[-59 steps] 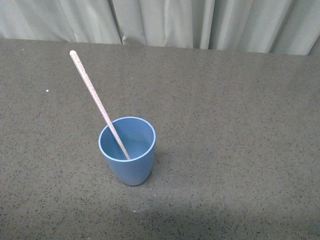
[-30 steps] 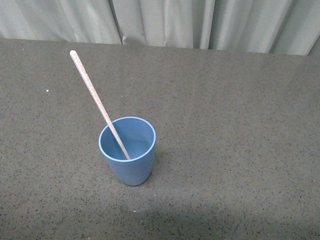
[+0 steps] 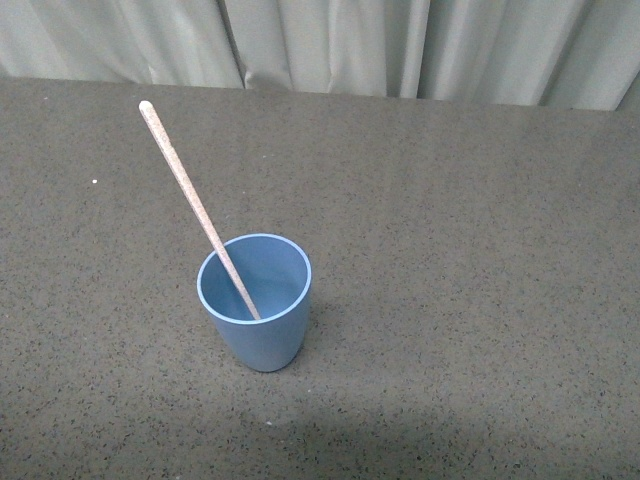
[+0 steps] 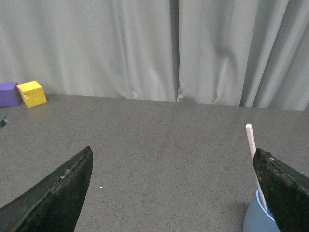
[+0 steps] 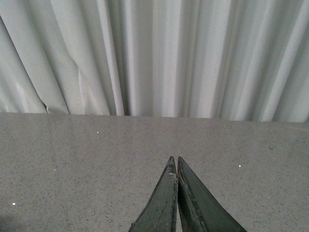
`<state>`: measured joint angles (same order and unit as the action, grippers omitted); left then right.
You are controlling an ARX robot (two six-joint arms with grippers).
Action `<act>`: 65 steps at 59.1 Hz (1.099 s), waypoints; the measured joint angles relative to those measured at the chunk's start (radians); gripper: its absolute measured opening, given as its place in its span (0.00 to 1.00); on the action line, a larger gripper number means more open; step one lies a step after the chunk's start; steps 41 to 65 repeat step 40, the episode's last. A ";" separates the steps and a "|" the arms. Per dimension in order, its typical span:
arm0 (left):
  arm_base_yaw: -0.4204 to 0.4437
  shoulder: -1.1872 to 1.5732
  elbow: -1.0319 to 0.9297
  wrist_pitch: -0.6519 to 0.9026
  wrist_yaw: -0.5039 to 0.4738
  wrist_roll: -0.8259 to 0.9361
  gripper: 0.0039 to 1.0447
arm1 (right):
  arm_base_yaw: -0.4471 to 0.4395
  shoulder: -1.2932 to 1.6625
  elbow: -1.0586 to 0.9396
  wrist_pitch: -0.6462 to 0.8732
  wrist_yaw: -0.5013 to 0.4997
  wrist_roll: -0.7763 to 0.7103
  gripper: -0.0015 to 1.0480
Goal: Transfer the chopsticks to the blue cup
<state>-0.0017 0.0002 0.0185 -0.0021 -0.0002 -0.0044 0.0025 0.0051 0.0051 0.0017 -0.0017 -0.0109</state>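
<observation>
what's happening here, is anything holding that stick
Nothing is holding it. The stick already stands in the blue cup, leaning against its rim, on the grey table. Neither arm shows in the front view. The left claw is wide open and away from the cup, and the right claw is shut on nothing, facing the curtain.

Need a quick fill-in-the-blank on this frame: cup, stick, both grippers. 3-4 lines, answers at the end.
1. The chopstick stands with its lower end inside the ____ cup.
2. The left gripper has its jaws ____.
3. The right gripper has its jaws ____.
4. Beside the purple block sits a ____ block.

Missing words: blue; open; shut; yellow
</observation>
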 joint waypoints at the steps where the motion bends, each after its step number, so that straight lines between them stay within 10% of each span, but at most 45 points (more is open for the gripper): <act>1: 0.000 0.000 0.000 0.000 0.000 0.000 0.94 | 0.000 0.000 0.000 0.000 0.000 0.000 0.11; 31: 0.000 0.000 0.000 0.000 0.000 0.000 0.94 | 0.000 -0.001 0.000 0.000 0.000 0.000 0.91; 65: 0.000 0.000 0.000 0.000 0.000 0.000 0.94 | 0.000 -0.001 0.000 0.000 0.000 0.002 0.91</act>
